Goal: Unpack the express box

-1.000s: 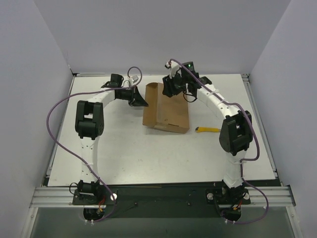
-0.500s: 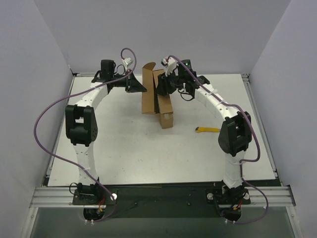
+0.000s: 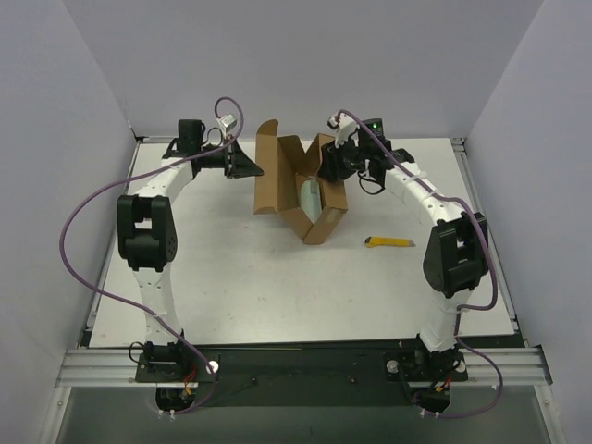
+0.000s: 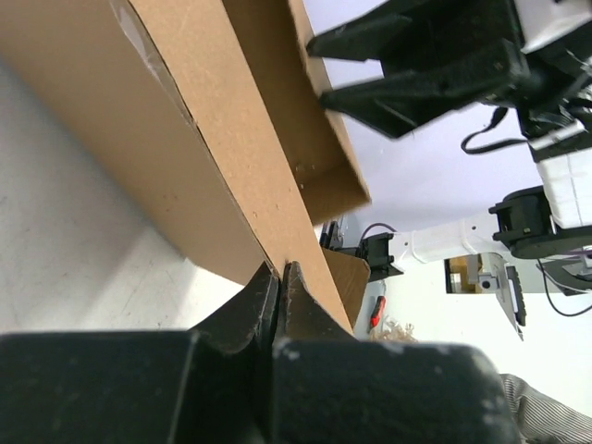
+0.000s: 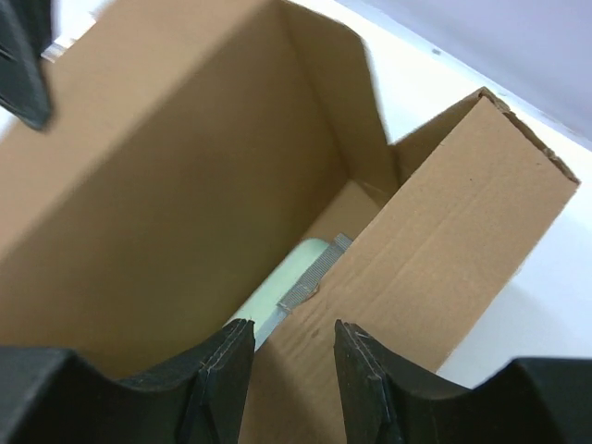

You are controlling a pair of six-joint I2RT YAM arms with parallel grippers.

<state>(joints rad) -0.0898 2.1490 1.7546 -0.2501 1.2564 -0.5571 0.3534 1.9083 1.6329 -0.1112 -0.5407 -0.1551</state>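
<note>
White tabletop point(image 3: 231, 268) with grey walls on three sides carries the express box point(image 3: 268, 176) at its far middle. The box stands spread open in a V, its long axis running near to far. The left gripper point(image 3: 252, 169) sits just left of the raised lid, its fingers point(image 4: 262, 301) pressed shut on the lid's thin edge. The right gripper point(image 3: 331, 171) is on the right side, and its fingers point(image 5: 224, 365) straddle the right wall with a narrow gap, seemingly clamping it. A pale green object point(image 3: 310, 196) lies deep in the trough between the two panels, lengthwise along the box, nearer the right gripper and just below and left of it. Reaching it probably means one arm letting go. The right arm has the shorter, straighter drop, if the left can keep the box open. A yellow utility knife point(image 3: 388, 242) lies on the table apart, to the right.
</note>
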